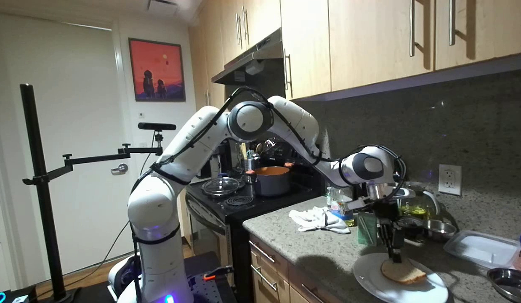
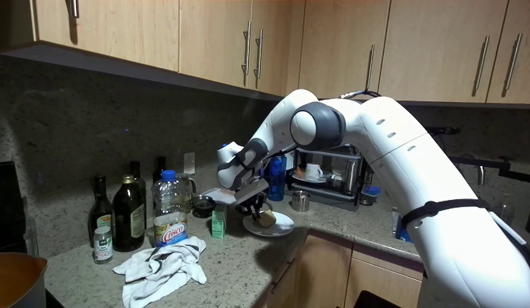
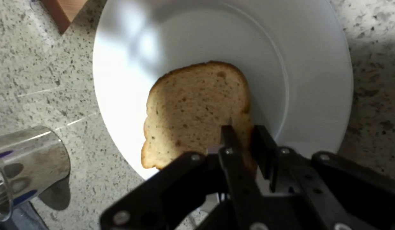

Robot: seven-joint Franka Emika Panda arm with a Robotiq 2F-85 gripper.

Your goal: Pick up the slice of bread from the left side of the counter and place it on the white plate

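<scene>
One slice of tan bread point(image 3: 191, 108), squarish with a brown crust, is located over the large round white plate point(image 1: 365, 273); you cannot confirm from these views whether its underside rests fully on that surface. Note the end-effector state: the black two-finger gripper point(image 3: 244, 129) points downward, and in the wrist view you see its jaws opening around one crust edge of the slice. Your plate sits on the speckled grey stone counter point(image 1: 277, 235). In an exterior view, you find the small green box point(image 1: 366, 229) far and left of the plate, the crumpled white cloth point(image 1: 317, 219) farther left, and the clear rectangular container point(image 1: 481, 248) far and right. Leftmost of these surfaces, you see the black stove point(image 1: 260, 204) bearing the grey pot with orange interior point(image 1: 272, 185).
</scene>
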